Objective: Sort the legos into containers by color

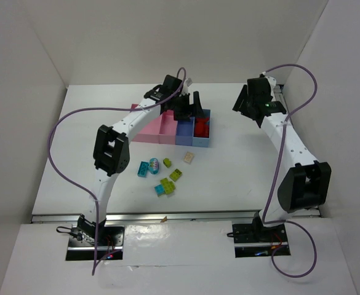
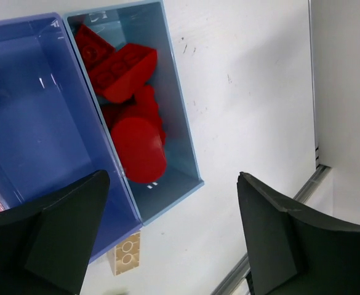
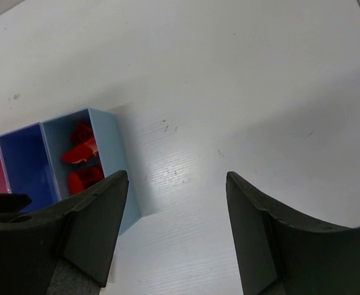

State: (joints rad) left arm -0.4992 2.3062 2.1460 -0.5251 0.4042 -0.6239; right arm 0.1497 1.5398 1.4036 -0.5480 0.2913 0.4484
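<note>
Hovering left pincer [image 2: 172, 178]: spread wide, holding nothing, above light-blue bin [image 2: 183, 132] with red legos [image 2: 127, 92] inside | loose legos [image 1: 176, 174]: green, cyan, beige, on bench [image 1: 241, 166] at frame centre | right pincer [image 3: 175, 178]: spread wide, holding nothing, over bench, upper right of top view

Bright red legos [image 2: 130, 123], light blue bin [image 2: 183, 153], beige brick [image 2: 125, 253].
</note>
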